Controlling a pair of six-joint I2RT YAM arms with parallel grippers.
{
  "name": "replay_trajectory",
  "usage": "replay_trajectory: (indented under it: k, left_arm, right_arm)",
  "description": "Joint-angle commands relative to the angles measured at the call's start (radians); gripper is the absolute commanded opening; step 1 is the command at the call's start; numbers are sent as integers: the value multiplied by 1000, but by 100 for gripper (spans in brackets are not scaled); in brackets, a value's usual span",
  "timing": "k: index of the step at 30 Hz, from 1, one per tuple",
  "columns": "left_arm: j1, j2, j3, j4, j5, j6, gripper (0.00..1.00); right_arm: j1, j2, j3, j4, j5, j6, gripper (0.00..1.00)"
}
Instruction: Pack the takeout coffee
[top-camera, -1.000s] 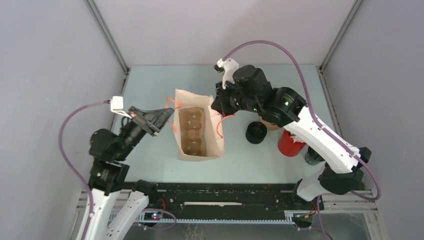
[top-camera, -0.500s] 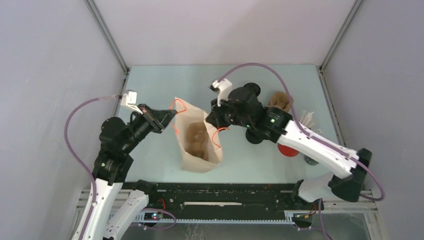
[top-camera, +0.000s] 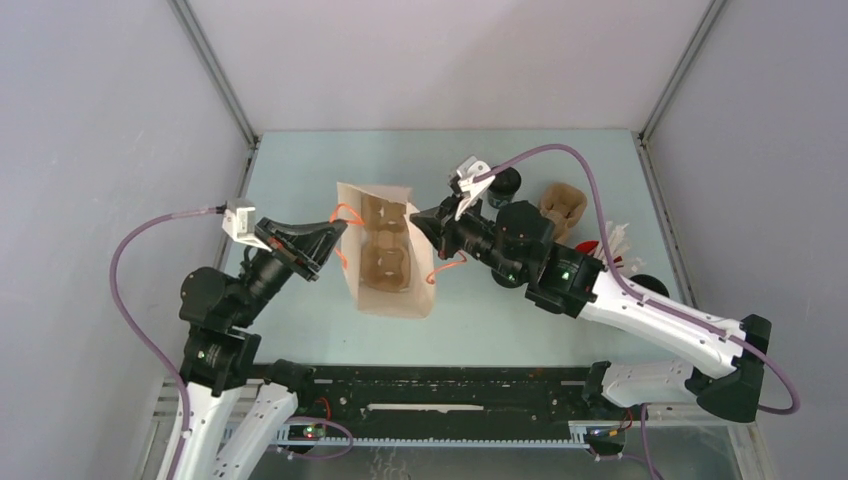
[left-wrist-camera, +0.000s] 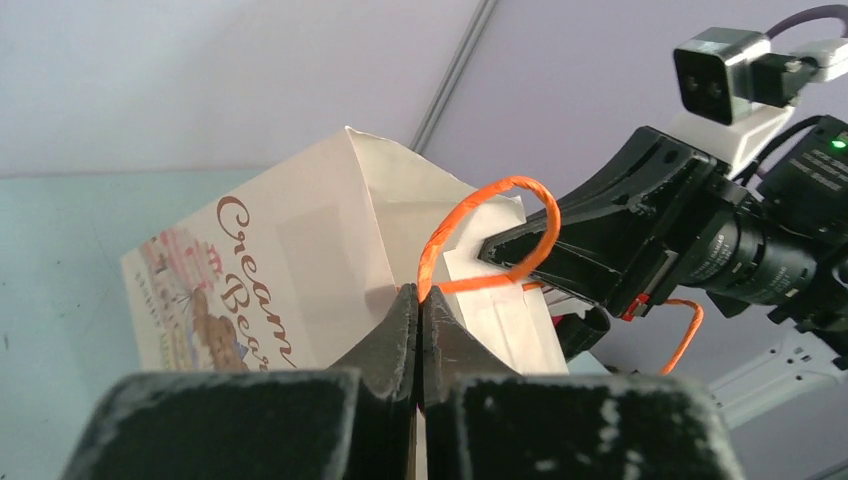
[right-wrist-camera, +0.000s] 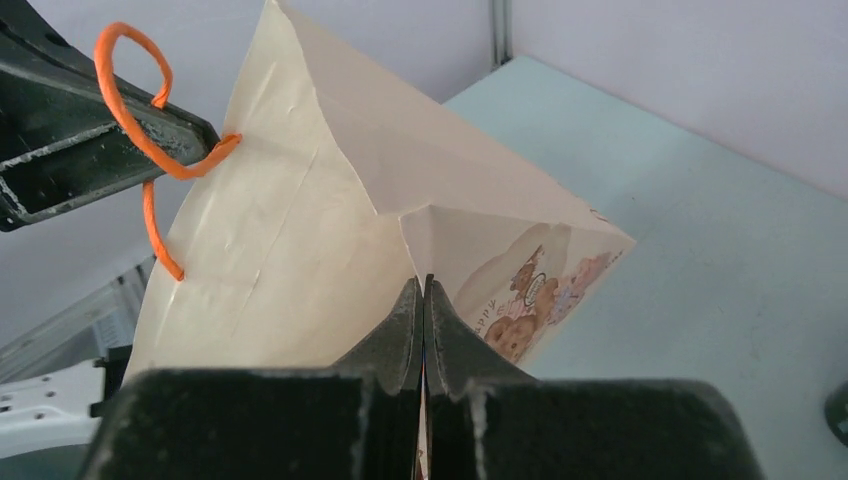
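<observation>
Lab test cell; grey panel walls (top-camera: 90, 150); aluminium frame posts (top-camera: 216, 70)

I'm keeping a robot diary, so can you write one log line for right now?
left gripper: shut on paper bag rim | right gripper: shut on opposite rim | black cup: outside bag, unpacked

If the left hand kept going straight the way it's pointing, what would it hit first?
The paper bag that the left hand is pinching; beyond it, probably the right hand.
</observation>
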Motion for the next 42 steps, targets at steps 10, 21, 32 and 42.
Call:
replay_trajectory:
  k: [10,21,32,42]
  left_arm:
    - [6,-14,-120,33,-43,55,0]
    - [11,206,157,-313,-154,76,0]
    - [61,345,221,-308,104,125,0]
    - [81,347,174,-311,153,163,0]
  right_arm:
    - [19,64,-56,148,127,1,0]
    - [-18,11,-56,-136,100,240,13]
    - [-40,-64,37,-319,33,206,60]
    - [-141,-79,241,-549,143,20,76]
